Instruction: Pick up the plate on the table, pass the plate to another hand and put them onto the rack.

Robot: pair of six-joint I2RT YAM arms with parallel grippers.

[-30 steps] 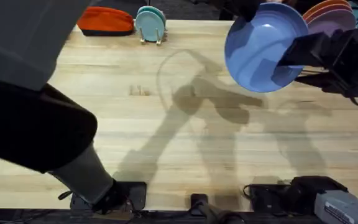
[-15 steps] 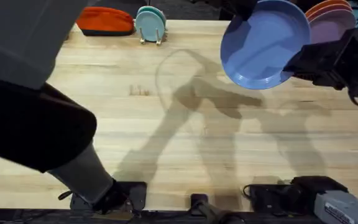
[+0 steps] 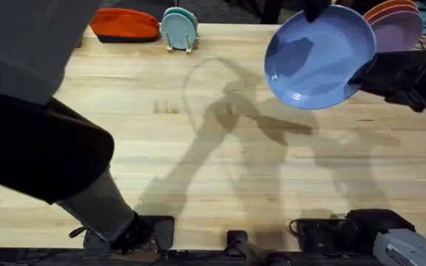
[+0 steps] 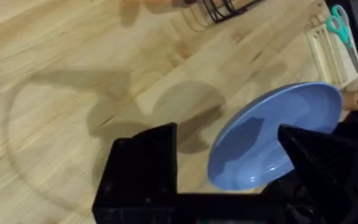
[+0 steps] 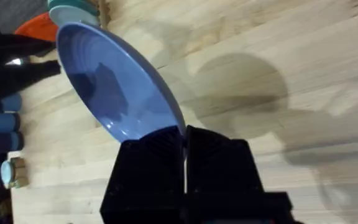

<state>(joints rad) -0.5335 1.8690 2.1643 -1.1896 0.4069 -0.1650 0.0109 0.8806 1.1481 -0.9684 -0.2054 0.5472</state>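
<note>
overhead: light-blue plate [image 3: 318,58] held in the air, tilted, over the far right of the tabletop [image 3: 198,148]; right gripper [image 3: 372,70] at its right rim. Lavender and orange plates [image 3: 396,22] stand just behind it. Left arm rises large and blurred on the left side.
left wrist: left gripper [image 4: 229,162] has jaws spread wide, holding nothing; plate [image 4: 272,134] hangs beyond them, apart from both fingers. Black wire rack [image 4: 225,7] well off, at the tabletop edge.
right wrist: right gripper [image 5: 184,146] jaws pressed onto the plate [image 5: 114,90] rim, pinching it on a small bite at one edge.
state: handover appears done or nearly so; racking remains.
risk 1: edge-only pinch, so the plate may pivot or slip during the swing.
risk 2: tilt mismatch at the slot, so the rim could hit the wires or the standing plates.
</note>
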